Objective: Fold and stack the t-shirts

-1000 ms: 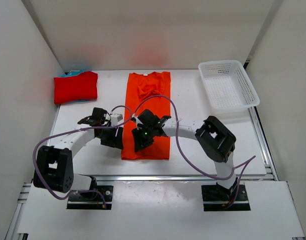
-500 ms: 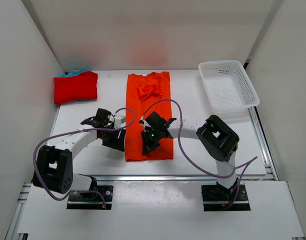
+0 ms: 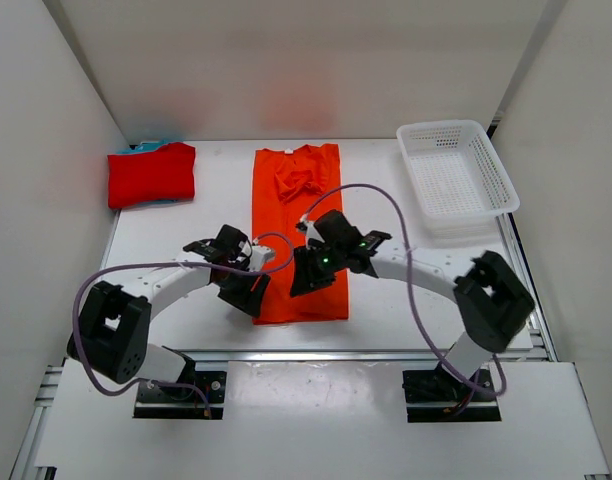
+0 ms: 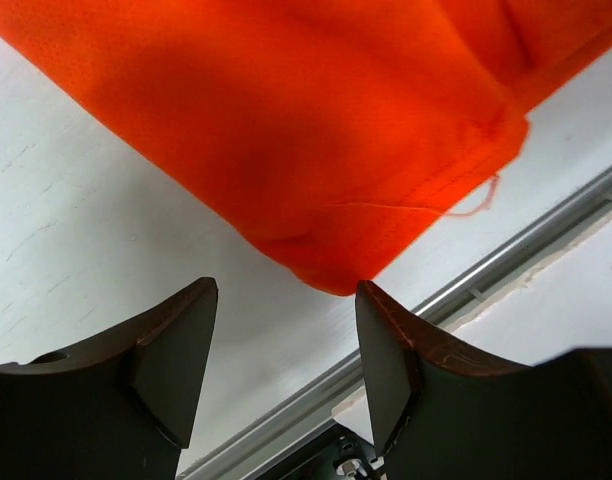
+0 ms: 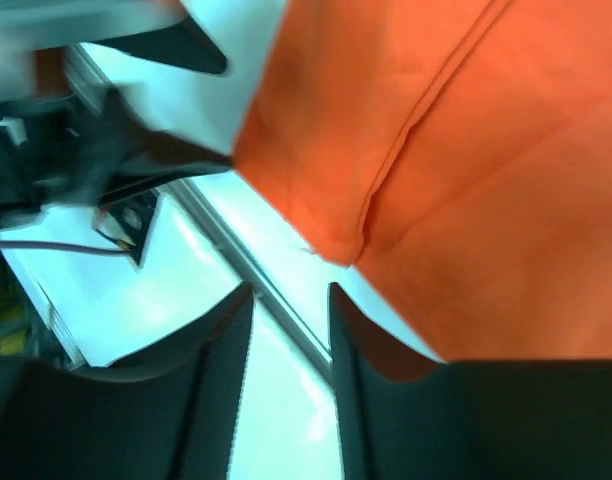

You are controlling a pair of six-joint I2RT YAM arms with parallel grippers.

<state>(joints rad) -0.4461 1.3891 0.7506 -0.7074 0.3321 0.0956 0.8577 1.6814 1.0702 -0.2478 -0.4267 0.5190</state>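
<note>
Tools stood released: the left tool [image 4: 281,375] gaped just off the near-left corner of the orange t-shirt [image 3: 301,205], and the right tool [image 5: 286,370] hung parted over its near end. The shirt lay lengthwise mid-tabletop [image 3: 216,190]. The red t-shirt [image 3: 151,175] sat folded at the far-left corner.

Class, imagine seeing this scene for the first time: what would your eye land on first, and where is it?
The long orange t-shirt lying flat down the middle of the table. Next, the folded red t-shirt at the far left corner and the white basket at the far right.
</note>
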